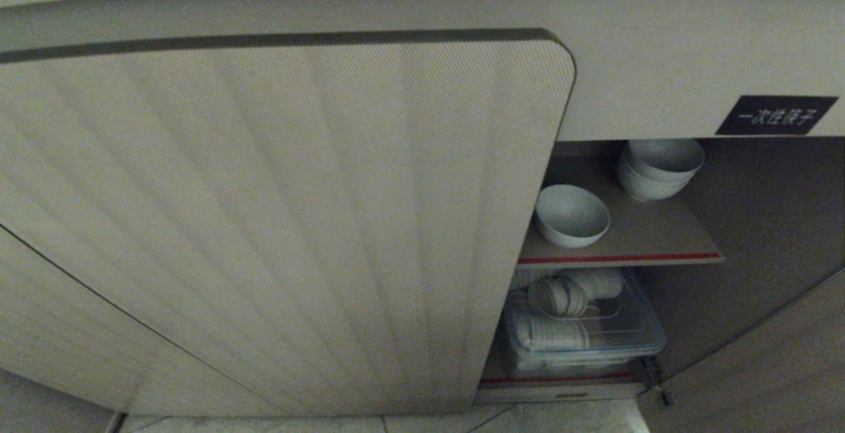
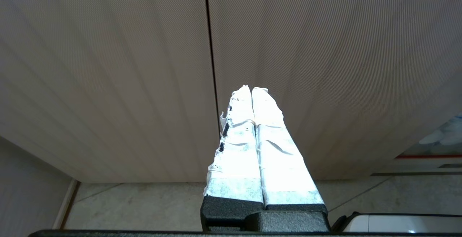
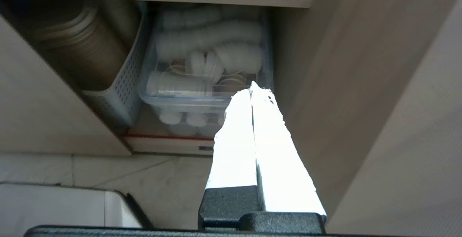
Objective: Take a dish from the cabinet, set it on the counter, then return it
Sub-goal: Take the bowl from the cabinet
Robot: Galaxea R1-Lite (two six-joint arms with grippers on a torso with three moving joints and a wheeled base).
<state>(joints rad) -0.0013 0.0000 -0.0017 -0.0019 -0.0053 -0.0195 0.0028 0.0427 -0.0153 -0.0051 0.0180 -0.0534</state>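
the cabinet (image 1: 284,222) fills the head view, its ribbed door covering most of the front and an open bay at the right showing a red-edged shelf (image 1: 620,258). on that shelf the dish (image 1: 572,215) sits upright near the front, apart from a stack of bowls (image 1: 660,167) further back, above a clear tub of cups (image 1: 584,331). the left gripper (image 2: 251,89) faces the closed doors and the right gripper (image 3: 252,86) points at the lower bay, each with fingers pressed together and empty.

Small white round ceramic bowl (image 1: 572,215) set on brown red-edged shelf (image 1: 634,235), stacked white bowls (image 1: 659,167) behind it, clear plastic bin (image 1: 584,327) placed below the shelf.
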